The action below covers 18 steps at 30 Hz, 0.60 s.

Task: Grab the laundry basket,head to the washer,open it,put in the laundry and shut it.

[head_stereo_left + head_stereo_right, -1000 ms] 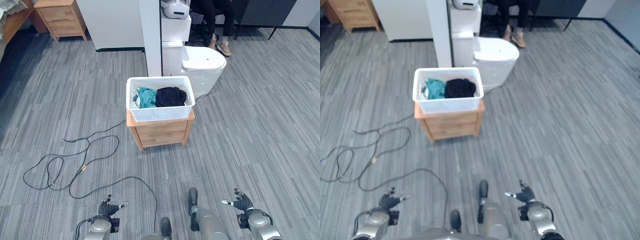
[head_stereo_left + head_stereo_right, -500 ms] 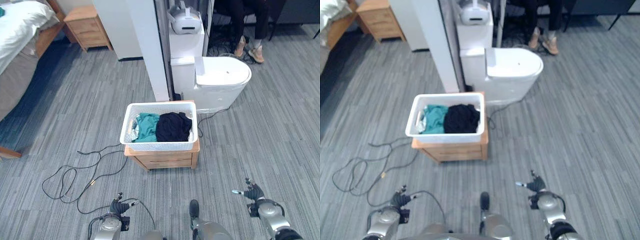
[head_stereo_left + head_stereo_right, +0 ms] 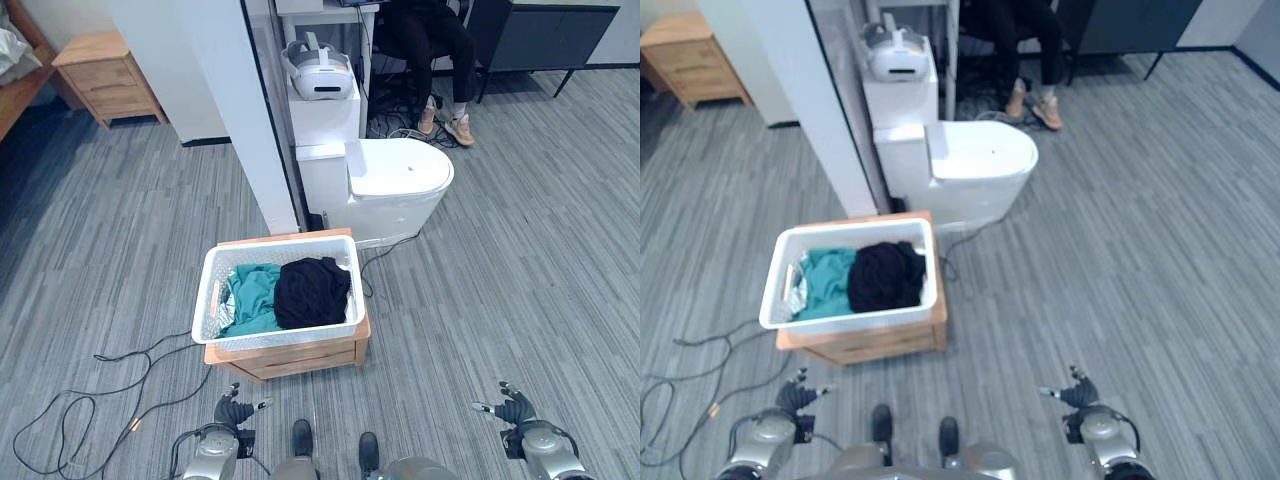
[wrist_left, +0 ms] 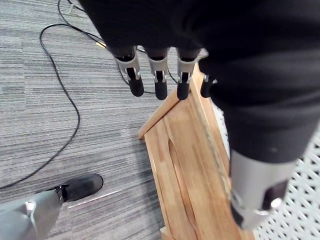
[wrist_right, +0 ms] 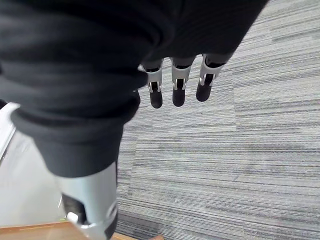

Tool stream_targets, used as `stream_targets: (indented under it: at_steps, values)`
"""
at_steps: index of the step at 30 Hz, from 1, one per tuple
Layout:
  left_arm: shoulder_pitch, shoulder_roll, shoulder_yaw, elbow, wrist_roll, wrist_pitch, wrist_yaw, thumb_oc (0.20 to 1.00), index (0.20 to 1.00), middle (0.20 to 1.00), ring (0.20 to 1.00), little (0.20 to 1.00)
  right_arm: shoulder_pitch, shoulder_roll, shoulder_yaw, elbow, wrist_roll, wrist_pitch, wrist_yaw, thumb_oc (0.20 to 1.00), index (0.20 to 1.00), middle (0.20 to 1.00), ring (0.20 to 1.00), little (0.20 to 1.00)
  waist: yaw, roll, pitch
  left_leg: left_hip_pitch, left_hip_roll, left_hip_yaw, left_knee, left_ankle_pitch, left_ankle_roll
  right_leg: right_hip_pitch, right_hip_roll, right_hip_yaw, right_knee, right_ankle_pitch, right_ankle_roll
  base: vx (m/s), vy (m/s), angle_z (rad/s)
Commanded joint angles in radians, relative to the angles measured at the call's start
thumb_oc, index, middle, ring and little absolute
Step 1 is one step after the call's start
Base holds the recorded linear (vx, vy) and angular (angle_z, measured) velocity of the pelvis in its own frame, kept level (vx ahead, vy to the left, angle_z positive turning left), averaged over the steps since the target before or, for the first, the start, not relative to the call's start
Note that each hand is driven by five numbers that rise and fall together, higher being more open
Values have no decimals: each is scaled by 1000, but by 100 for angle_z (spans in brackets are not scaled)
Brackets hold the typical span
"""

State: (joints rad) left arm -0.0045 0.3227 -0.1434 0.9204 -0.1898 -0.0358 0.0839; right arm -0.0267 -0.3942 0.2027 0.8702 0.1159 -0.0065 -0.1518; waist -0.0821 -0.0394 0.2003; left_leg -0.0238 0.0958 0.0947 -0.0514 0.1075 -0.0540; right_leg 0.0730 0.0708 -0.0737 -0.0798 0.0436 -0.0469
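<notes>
Basket (image 3: 280, 295) waits untouched on the small wooden stand (image 3: 290, 355), just ahead of the robot.

Eye views: laundry (image 3: 312, 290) fills it; left hand (image 3: 232, 412) and right hand (image 3: 515, 408) hang low, well apart. A second ago the basket showed farther off, so the viewpoint has closed in. Left wrist view: fingers (image 4: 157, 82) straight, empty, beside the stand; they could knock it. Right wrist view: fingers (image 5: 175, 90) relaxed over floor (image 5: 250, 150).
</notes>
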Motion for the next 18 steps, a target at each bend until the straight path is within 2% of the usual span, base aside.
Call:
stream_targets:
  at_steps: [1,12,18]
  values:
    - [22,63,26,-14,26,-18,30,1000,1000,1000,1000,1000,-15,-8,-17,-73,-30,-28,-16,1000,1000,1000,1000,1000,19,-14,-35,-24,-47,34,88,-137,10,-65,-182,19,80,-100,166,60,171,11]
    - [-1,143,77,-184,12,-36,82,1000,1000,1000,1000,1000,-108,-18,10,-234,-45,-29,-41,1000,1000,1000,1000,1000,51,-22,-20,-64,-84,61,107,-172,43,-129,-224,40,91,-71,198,34,100,-8]
    - [-107,153,52,-166,-17,-46,139,1000,1000,1000,1000,1000,-238,5,57,-231,-10,-27,-80,1000,1000,1000,1000,1000,60,-15,-2,-106,-93,63,115,-174,47,-174,-232,46,90,-57,197,-3,16,1]
